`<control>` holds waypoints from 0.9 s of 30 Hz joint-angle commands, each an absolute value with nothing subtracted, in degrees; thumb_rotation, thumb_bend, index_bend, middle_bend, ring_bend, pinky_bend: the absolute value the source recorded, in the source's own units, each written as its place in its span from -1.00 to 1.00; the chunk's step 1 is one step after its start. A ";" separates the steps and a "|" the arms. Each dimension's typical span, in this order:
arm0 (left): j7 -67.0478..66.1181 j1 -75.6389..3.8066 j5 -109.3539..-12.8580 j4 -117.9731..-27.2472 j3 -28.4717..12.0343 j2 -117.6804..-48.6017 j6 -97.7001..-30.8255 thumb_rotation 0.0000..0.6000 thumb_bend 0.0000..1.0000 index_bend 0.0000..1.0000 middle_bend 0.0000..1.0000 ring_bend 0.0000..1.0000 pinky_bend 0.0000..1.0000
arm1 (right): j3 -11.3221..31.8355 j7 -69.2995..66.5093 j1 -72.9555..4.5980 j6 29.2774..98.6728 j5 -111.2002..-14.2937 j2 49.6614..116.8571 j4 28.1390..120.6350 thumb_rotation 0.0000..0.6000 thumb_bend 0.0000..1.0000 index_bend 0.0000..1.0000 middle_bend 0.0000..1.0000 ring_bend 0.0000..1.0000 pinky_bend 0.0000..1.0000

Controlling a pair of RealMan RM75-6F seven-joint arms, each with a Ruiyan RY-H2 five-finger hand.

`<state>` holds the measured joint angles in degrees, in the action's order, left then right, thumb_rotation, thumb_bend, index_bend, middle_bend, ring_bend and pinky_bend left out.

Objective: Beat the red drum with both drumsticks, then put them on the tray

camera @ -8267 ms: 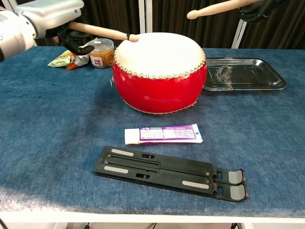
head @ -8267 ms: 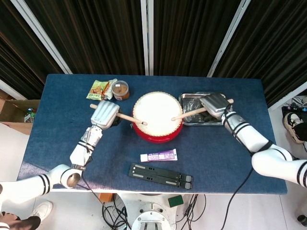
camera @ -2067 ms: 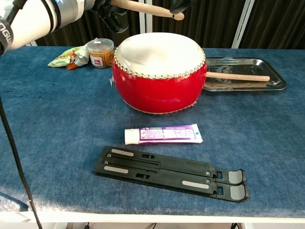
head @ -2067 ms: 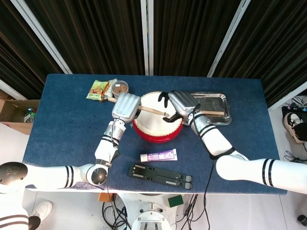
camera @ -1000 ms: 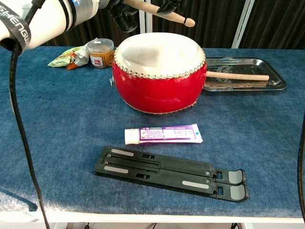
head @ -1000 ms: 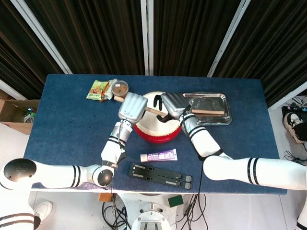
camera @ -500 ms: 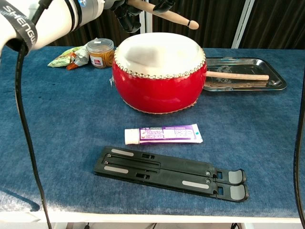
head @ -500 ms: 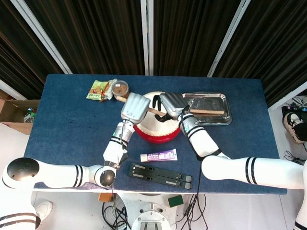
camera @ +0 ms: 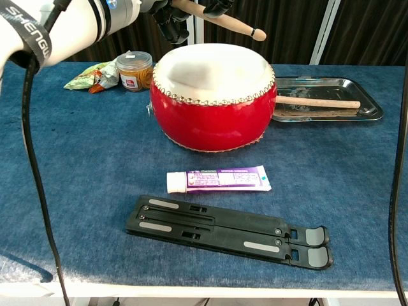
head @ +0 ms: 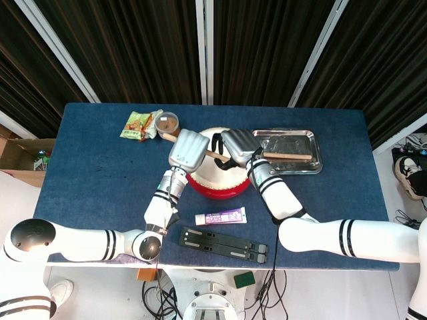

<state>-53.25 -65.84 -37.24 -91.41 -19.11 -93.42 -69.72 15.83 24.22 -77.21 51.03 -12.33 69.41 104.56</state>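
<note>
The red drum [camera: 213, 95] with its white skin stands mid-table, its red side [head: 213, 184] also showing from the head. High over it, my left hand [head: 189, 149] grips one wooden drumstick [camera: 229, 23] by its handle, tip pointing right and slightly down. My right hand [head: 239, 147] meets it there, dark fingers [camera: 217, 6] lying around the same stick. Whether they clamp it is unclear. The second drumstick [camera: 315, 101] lies lengthwise in the steel tray [camera: 357, 89] to the right of the drum, and the head view shows that drumstick [head: 288, 156] too.
A toothpaste tube [camera: 218, 180] and a black folding stand [camera: 229, 231] lie in front of the drum. A small jar [camera: 134, 70] and a snack packet [camera: 89, 80] sit at the back left. Dark curtains hang behind the table.
Since a second ago the held drumstick's tip and both hands have stayed practically still over the drum. Earlier, the right hand laid its stick in the tray.
</note>
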 commanded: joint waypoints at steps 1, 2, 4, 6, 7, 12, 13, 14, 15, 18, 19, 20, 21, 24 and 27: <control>-53.26 -65.88 -37.08 -91.38 -19.13 -93.45 -69.74 1.00 -0.18 1.00 1.00 1.00 1.00 | 15.87 24.30 -77.27 51.35 -12.22 69.71 104.44 1.00 -0.15 0.10 0.08 -0.24 -0.18; -53.22 -65.89 -36.99 -91.36 -19.15 -93.45 -69.75 1.00 -0.18 1.00 1.00 1.00 1.00 | 15.85 24.40 -77.27 51.72 -12.22 69.90 104.36 1.00 -0.12 0.11 0.08 -0.23 -0.18; -53.17 -65.89 -36.88 -91.30 -19.19 -93.44 -69.81 1.00 -0.18 1.00 1.00 1.00 1.00 | 15.78 24.62 -77.25 52.27 -12.21 70.17 104.30 1.00 -0.06 0.13 0.08 -0.20 -0.15; -53.03 -65.86 -36.73 -91.34 -19.24 -93.39 -69.78 1.00 -0.18 1.00 1.00 1.00 1.00 | 15.86 24.63 -77.15 52.89 -12.10 70.52 104.17 1.00 -0.05 0.16 0.10 -0.17 -0.13; -52.98 -65.84 -36.69 -91.39 -19.24 -93.36 -69.79 1.00 -0.18 1.00 1.00 1.00 1.00 | 15.86 24.68 -77.10 53.26 -12.19 70.74 104.07 1.00 -0.03 0.18 0.12 -0.16 -0.12; -52.81 -65.70 -37.00 -91.57 -18.90 -93.05 -69.78 1.00 -0.18 0.87 0.94 0.98 1.00 | 15.92 25.06 -76.66 55.25 -12.78 72.00 103.57 1.00 0.18 0.30 0.21 -0.07 -0.07; -52.76 -65.68 -37.11 -91.57 -18.82 -92.99 -69.74 1.00 -0.19 0.81 0.89 0.96 1.00 | 15.91 25.16 -76.57 55.42 -12.96 72.15 103.57 1.00 0.21 0.32 0.22 -0.06 -0.06; -52.69 -65.65 -37.20 -91.61 -18.76 -92.88 -69.66 1.00 -0.20 0.74 0.82 0.92 1.00 | 15.91 25.23 -76.46 55.53 -13.15 72.28 103.58 1.00 0.23 0.34 0.23 -0.06 -0.06; -52.58 -65.59 -37.30 -91.70 -18.68 -92.75 -69.56 1.00 -0.21 0.69 0.77 0.89 1.00 | 15.90 25.30 -76.28 55.77 -13.51 72.47 103.57 1.00 0.24 0.35 0.24 -0.05 -0.05; -52.39 -65.43 -37.17 -92.00 -18.57 -92.30 -69.25 1.00 -0.27 0.43 0.51 0.71 1.00 | 15.71 25.77 -75.87 56.33 -14.41 72.81 103.52 1.00 0.28 0.40 0.27 -0.02 -0.04; -52.42 -65.39 -36.94 -92.13 -18.53 -92.13 -69.08 1.00 -0.32 0.29 0.40 0.62 1.00 | 15.70 25.88 -75.73 56.52 -14.62 72.86 103.54 1.00 0.29 0.42 0.28 -0.02 -0.04; -52.45 -65.36 -36.67 -92.27 -18.50 -91.95 -68.88 1.00 -0.37 0.19 0.31 0.55 1.00 | 15.66 26.01 -75.58 56.72 -14.85 72.89 103.54 1.00 0.31 0.43 0.29 -0.01 -0.04; -52.62 -65.33 -36.20 -92.45 -18.43 -91.69 -68.65 1.00 -0.43 0.07 0.20 0.45 1.00 | 15.59 26.22 -75.38 56.98 -15.22 72.91 103.59 1.00 0.33 0.45 0.29 -0.01 -0.04; -52.93 -65.25 -35.21 -92.69 -18.39 -91.24 -68.60 1.00 -0.56 -0.22 -0.10 0.16 0.96 | 15.14 26.98 -74.82 57.31 -16.16 72.62 103.98 1.00 0.37 0.48 0.30 0.00 -0.04; -52.25 -64.93 -35.03 -92.54 -18.49 -90.99 -68.83 1.00 -0.64 -0.39 -0.27 -0.01 0.81 | 14.50 27.94 -74.15 57.73 -17.17 71.89 104.51 1.00 0.42 0.50 0.31 0.00 -0.04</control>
<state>-52.38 -65.02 -35.06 -92.58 -18.47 -91.08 -68.75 14.78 27.61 -74.44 57.52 -16.82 72.19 104.27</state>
